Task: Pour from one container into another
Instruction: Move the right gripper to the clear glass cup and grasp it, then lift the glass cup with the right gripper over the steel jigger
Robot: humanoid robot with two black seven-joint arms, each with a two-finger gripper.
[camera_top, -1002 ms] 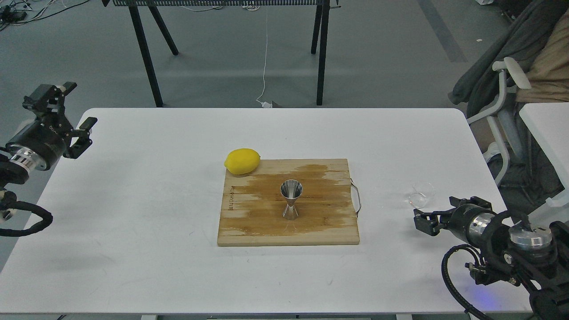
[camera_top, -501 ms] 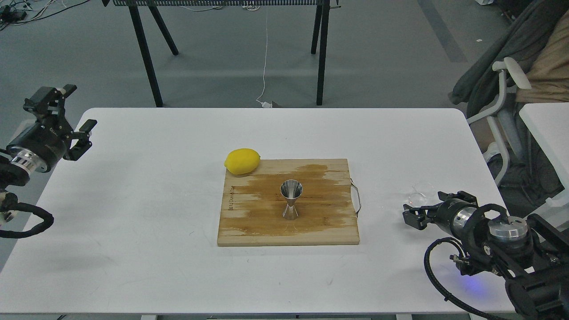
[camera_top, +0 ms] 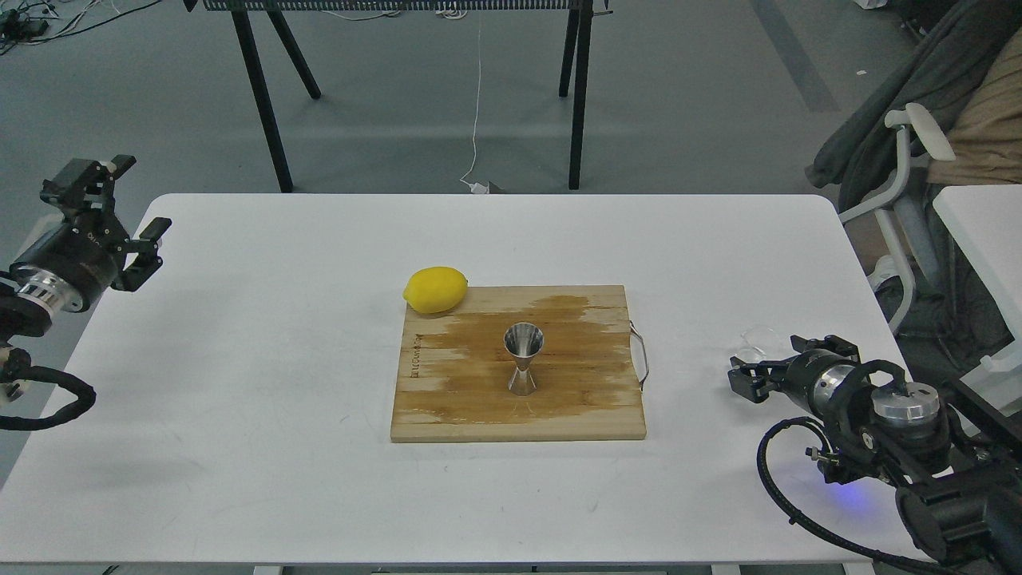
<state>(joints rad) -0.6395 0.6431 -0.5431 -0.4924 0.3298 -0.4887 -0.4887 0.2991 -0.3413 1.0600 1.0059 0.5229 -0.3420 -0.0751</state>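
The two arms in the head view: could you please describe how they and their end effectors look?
Both arms are black with silver metal rings at the wrist and black corrugated cable loops hanging beside them. The left end effector and right end effector each have blocky black fingers.

1 glass cup [camera_top: 758, 342], 1 jigger [camera_top: 523, 358], 1 lemon [camera_top: 435, 289], 1 cutting board [camera_top: 591, 399]

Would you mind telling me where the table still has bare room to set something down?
The white table is bare from its left edge to the cutting board, also along its near edge and behind the lemon. The board holds the jigger and the lemon. It is crowded at the right, where the right gripper sits beside the glass cup.
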